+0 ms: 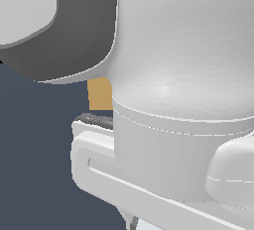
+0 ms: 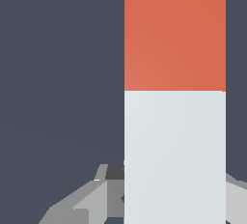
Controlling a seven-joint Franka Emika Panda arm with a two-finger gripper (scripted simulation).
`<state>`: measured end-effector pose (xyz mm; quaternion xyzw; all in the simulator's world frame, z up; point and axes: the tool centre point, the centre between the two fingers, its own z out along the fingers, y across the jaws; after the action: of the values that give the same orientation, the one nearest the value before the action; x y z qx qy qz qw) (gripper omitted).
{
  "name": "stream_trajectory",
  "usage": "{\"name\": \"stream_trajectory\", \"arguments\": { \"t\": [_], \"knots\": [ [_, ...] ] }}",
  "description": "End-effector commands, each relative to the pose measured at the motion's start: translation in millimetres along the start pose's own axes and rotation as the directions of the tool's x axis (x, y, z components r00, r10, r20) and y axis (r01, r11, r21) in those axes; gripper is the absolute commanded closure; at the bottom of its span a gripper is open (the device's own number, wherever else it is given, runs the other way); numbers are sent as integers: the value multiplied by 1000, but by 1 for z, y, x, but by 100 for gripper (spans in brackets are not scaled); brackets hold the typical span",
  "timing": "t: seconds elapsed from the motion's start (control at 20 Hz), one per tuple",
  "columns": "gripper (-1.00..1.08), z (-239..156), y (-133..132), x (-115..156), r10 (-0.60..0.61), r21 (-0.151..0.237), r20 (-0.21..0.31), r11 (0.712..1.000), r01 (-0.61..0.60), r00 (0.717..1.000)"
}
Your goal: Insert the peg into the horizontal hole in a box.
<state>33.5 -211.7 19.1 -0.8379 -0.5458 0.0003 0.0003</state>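
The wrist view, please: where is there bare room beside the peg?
Bare dark floor runs along the peg on its wider side, bordered by a gripper finger. The other side is a thin strip. In the exterior view the arm crowds everything; only a sliver of the box shows.

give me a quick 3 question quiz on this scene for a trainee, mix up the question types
1. True or false: in the wrist view, the long square-section peg is pale grey-white along its whole visible length.
2. Multiple choice: in the exterior view, how much of the tan cube-like box shows? A) all of it B) only a small patch beside the arm C) none
3. Short answer: can the box's horizontal hole be seen in either view?

Key
1. False: one end is orange-red.
2. B: the pale grey arm body covers most of that view.
3. No. Neither view shows it, and the wrist view shows only the peg, parts of the tool and dark ground.
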Motion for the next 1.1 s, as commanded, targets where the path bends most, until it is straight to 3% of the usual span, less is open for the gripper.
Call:
{"name": "stream_trajectory", "arguments": {
  "t": [0.0,0.5,1.05],
  "knots": [
    [108,0,0,0,0,-1,0,1000,0,1000],
    [108,-8,-19,29,-49,0,0,999,49,999],
    [108,-33,-89,118,-207,-1,0,978,207,978]
  ]
}}
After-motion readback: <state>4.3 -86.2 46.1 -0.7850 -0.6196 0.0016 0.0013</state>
